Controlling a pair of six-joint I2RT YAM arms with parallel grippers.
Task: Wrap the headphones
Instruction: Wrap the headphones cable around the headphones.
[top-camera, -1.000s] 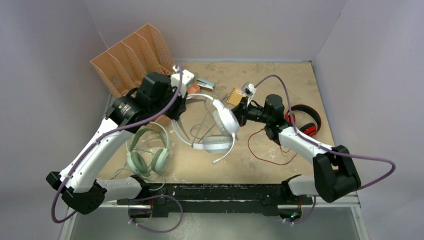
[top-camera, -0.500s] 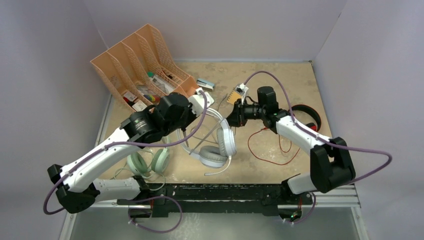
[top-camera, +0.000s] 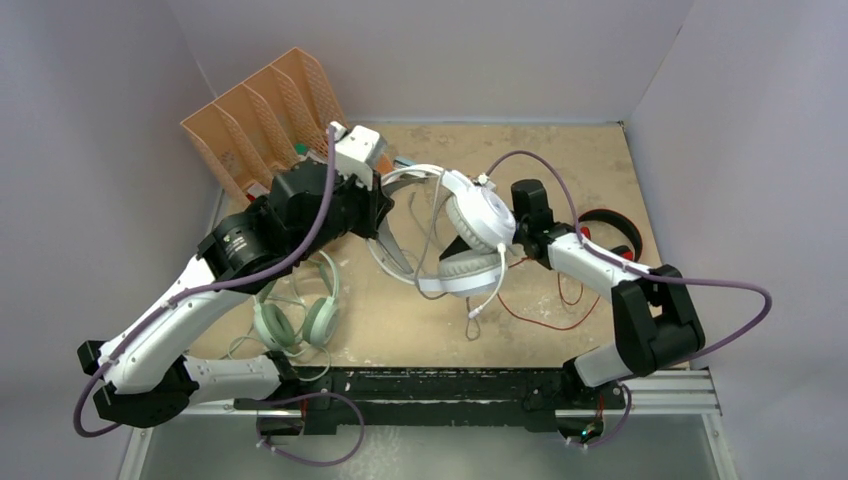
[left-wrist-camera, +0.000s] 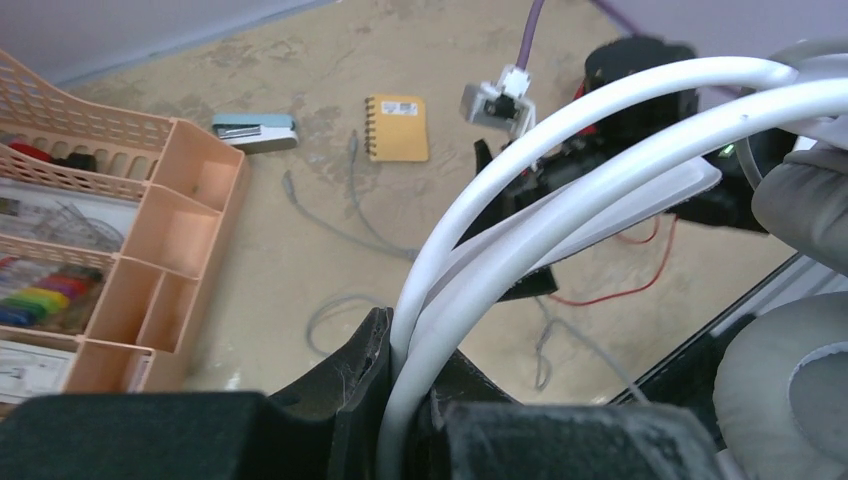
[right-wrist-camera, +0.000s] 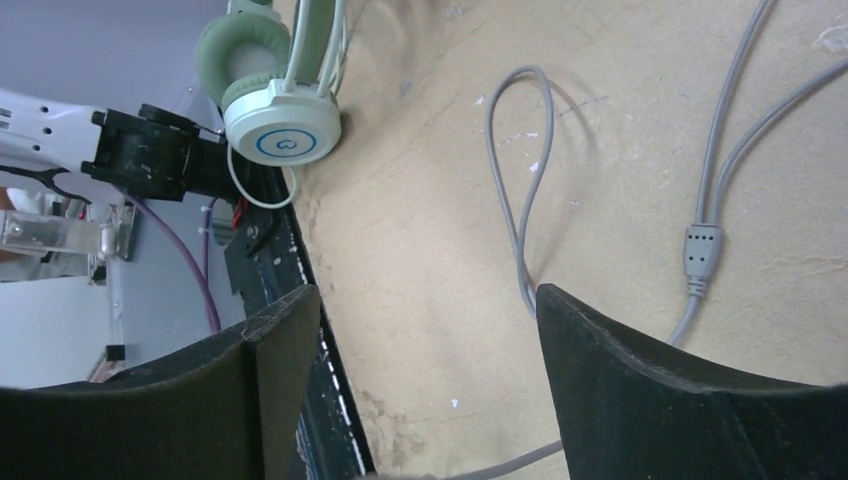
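Observation:
The white headphones (top-camera: 478, 215) hang in the air over the middle of the table, and their grey cord (top-camera: 430, 225) trails down to the table. My left gripper (left-wrist-camera: 405, 335) is shut on the white headband (left-wrist-camera: 560, 150); a grey ear pad (left-wrist-camera: 790, 395) fills that view's right side. My right gripper (right-wrist-camera: 430, 320) stands open with nothing between its fingers, above loops of the grey cord (right-wrist-camera: 520, 190). From the top its fingers are hidden under the white ear cup. The mint-green headphones (top-camera: 295, 310) lie at front left. The red and black headphones (top-camera: 612, 240) lie behind my right arm, with their red cord (top-camera: 545, 305) spread on the table.
A peach desk organiser (top-camera: 250, 120) with small items stands at the back left. A yellow spiral notebook (left-wrist-camera: 397, 127) and a stapler (left-wrist-camera: 255, 131) lie near the back. The black rail (top-camera: 440, 385) runs along the table's near edge. Walls close in the sides.
My right gripper has gone from shut to open. The left arm has swung back and raised the white headphones, which now hang further right, over my right gripper.

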